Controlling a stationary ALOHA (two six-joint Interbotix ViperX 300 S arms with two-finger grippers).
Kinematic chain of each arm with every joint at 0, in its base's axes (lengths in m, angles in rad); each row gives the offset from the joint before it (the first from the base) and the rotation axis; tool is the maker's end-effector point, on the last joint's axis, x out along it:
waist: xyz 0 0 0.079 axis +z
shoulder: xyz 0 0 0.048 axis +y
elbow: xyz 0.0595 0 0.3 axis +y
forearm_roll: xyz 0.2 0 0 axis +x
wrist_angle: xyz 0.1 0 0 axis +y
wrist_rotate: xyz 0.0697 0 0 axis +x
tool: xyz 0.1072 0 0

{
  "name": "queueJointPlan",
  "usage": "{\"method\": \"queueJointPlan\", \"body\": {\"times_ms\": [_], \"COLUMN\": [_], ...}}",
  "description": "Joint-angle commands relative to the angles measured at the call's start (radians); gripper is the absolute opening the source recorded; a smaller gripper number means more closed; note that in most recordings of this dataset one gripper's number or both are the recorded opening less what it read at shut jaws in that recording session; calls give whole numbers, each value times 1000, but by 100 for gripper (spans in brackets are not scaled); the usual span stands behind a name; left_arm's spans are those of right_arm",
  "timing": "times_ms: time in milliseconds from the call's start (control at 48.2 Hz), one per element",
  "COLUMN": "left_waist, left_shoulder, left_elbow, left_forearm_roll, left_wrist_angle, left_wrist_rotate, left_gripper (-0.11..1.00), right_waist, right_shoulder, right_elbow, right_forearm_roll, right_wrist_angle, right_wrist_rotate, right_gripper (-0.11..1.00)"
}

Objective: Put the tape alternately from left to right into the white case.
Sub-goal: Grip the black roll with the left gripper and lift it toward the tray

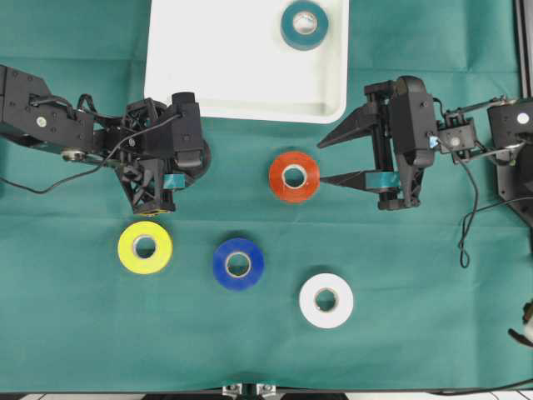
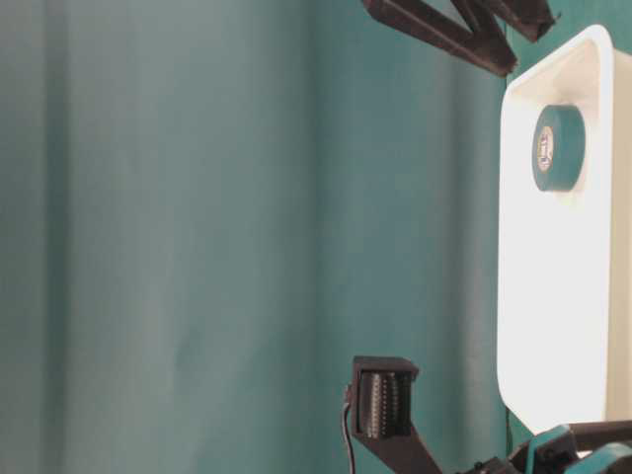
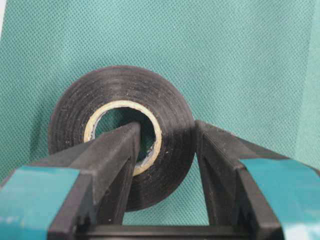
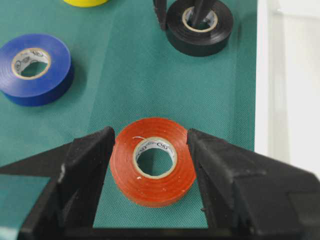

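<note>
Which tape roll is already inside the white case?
The teal roll, lying flat near the white case's far right corner. The other five rolls sit on the green cloth outside it.

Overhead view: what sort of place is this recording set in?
Probably a lab tabletop set up for robot manipulation: a green cloth covers the table, two arms face each other across it, and colored tape rolls lie loose beside a white case.

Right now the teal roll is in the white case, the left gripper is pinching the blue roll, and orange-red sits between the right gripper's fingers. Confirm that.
One slip: the left gripper pinches the black roll, as the left wrist view shows. The blue roll lies untouched on the cloth. The orange-red roll also lies on the cloth, not between the right gripper's fingers. The rest stands.
</note>
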Motion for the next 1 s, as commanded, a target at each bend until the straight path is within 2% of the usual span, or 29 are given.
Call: {"method": "queueJointPlan", "body": {"times_ms": [0, 311, 477, 974], "left_waist": [0, 0, 0, -12], "left_shoulder": [-23, -25, -29, -63], "left_elbow": [-3, -6, -12, -63], "left_forearm_roll": [0, 3, 5, 5], "left_wrist_angle": [2, 28, 38, 120], "left_wrist_rotate": [2, 6, 35, 49], "left_gripper": [5, 2, -3, -3], "right_waist": [3, 3, 3, 3], "right_shoulder": [-5, -5, -6, -5], "right_elbow": [-14, -17, -17, -15], "right_forearm_roll": [-2, -2, -2, -3], "right_wrist_angle": [-5, -5, -5, -5], "right_wrist_rotate": [2, 0, 0, 0], "right_gripper": [67, 67, 67, 67]}}
